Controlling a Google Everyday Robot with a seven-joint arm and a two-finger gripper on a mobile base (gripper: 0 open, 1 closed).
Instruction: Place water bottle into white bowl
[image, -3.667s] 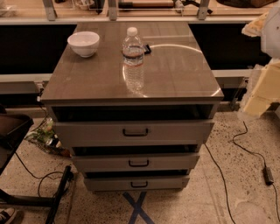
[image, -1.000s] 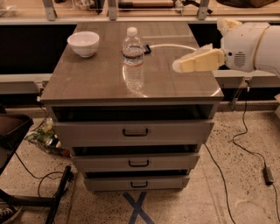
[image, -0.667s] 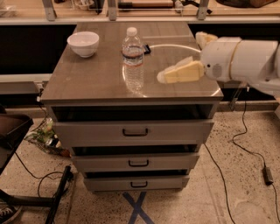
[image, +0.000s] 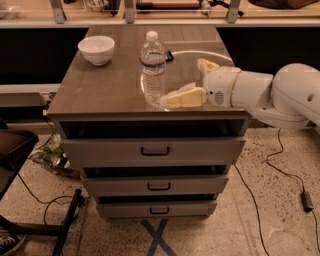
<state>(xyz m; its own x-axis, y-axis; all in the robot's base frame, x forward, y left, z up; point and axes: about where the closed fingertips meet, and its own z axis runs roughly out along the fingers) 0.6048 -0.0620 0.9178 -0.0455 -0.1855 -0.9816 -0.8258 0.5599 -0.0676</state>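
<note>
A water bottle (image: 153, 70) is seen standing upright on the brown top (image: 95, 95) of a grey drawer cabinet. Its long axis runs straight up and down, and its white cap (image: 151, 36) is pointed up. The bottle is placed near the middle of the top. A pale label band (image: 152, 64) is wrapped around its upper part.

The white bowl (image: 96, 49) is set at the far left corner of the top, with its open side up. It is well apart from the bottle.

The gripper (image: 184, 80) is held low over the right side of the top, just to the right of the bottle. It is carried by a thick white arm (image: 280, 95) that comes in from the right. Its two cream fingers are spread apart, and nothing is pinched between them. The near finger (image: 184, 97) is pointed left, and its tip is close to the low part of the bottle. Whether it touches the bottle cannot be told. The far finger (image: 206, 65) is seen behind it, further from the bottle.

Three drawers are seen under the top, each with a dark handle (image: 154, 150). A blue tape cross (image: 159, 238) is stuck on the speckled floor in front of the cabinet. Black cables (image: 260, 205) are laid on the floor at the right.
</note>
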